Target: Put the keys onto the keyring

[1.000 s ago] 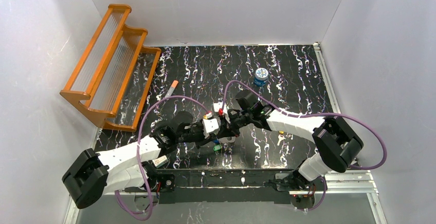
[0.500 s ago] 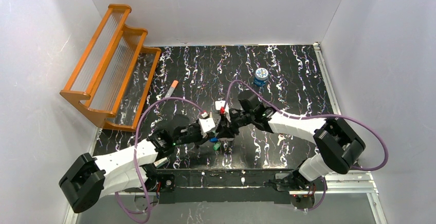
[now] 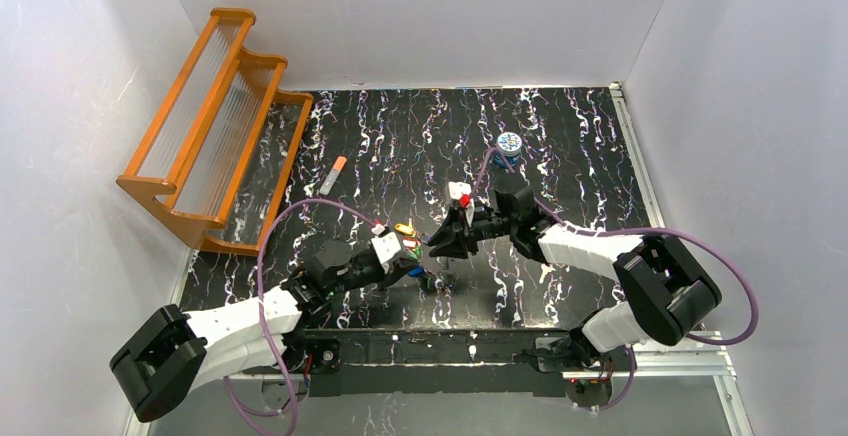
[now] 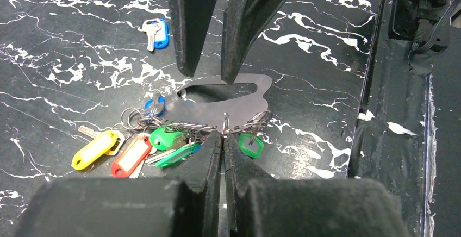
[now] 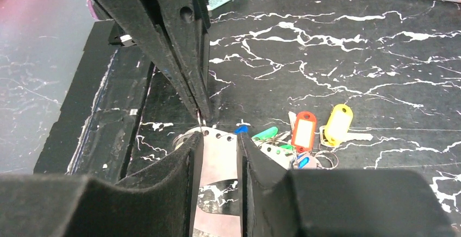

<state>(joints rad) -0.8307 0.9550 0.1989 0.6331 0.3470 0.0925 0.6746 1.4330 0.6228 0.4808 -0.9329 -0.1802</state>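
**Keyring** (image 4: 217, 104): pale flat piece with a long oval slot. It is held up above the black marbled table (image 4: 326, 112) at the near middle, between the two grippers.

**Keys** (image 4: 166, 138): a bunch clustered on wire rings along one edge of the keyring and just beside it.
- Yellow-headed key (image 4: 98, 149) and red-headed key (image 4: 130, 156): side by side at the outer end of the bunch.
- Green-headed key (image 4: 179, 154): next to the red one.
- Second green-headed key (image 4: 250, 144): on the other side of the left fingertips.
- Small blue head (image 4: 154, 106): at the keyring's end.
- Loose blue key (image 4: 156, 32): alone on the table, well apart from the bunch.

**Left gripper** (image 4: 223, 136): fingers pressed together, pinching a thin wire ring (image 4: 225, 122) that stands up from the bunch at the keyring's edge.

**Right gripper** (image 4: 208, 76): jaws apart, tips pointing nearly level at the opposite edge of the keyring. In its own wrist view the pale piece shows between the two fingers. Whether either finger touches it cannot be told.

**Surroundings:**
- Round blue tin (image 3: 509, 144): far side of the table, behind the right arm.
- Orange-tipped white tube (image 3: 334, 173): left of centre.
- Orange stepped rack (image 3: 215, 121): against the left wall.
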